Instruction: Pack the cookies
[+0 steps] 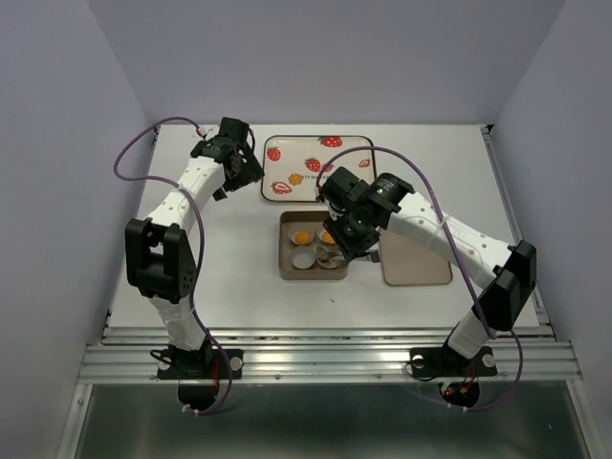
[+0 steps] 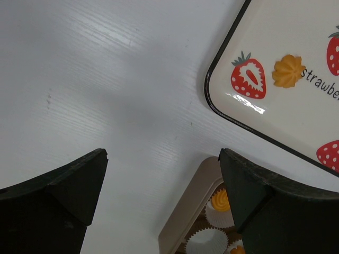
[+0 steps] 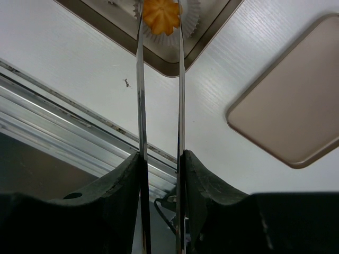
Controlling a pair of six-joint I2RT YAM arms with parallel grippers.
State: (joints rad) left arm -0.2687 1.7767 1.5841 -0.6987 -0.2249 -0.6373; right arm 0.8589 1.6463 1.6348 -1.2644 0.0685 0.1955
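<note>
A cookie [image 3: 161, 14] is pinched between the tips of thin metal tongs [image 3: 140, 95], right over a white paper cup [image 3: 192, 16] in the tan box [image 3: 122, 37]. My right gripper [image 3: 161, 154] is shut on those tongs and hangs above the box's right half [image 1: 339, 244]. The box [image 1: 287, 273] holds one cookie [image 1: 302, 235] in its back left cup and another [image 1: 328, 237] beside it. One more cookie [image 2: 288, 70] lies on the strawberry tray [image 2: 228, 106]. My left gripper [image 2: 163, 159] [image 1: 251, 175] is open and empty over bare table, left of the tray.
The box's tan lid [image 1: 416, 268] lies flat to the right of the box. An empty white cup [image 1: 303, 258] sits in the box's front left. The table's metal front rail [image 3: 63, 106] runs well in front of the right wrist.
</note>
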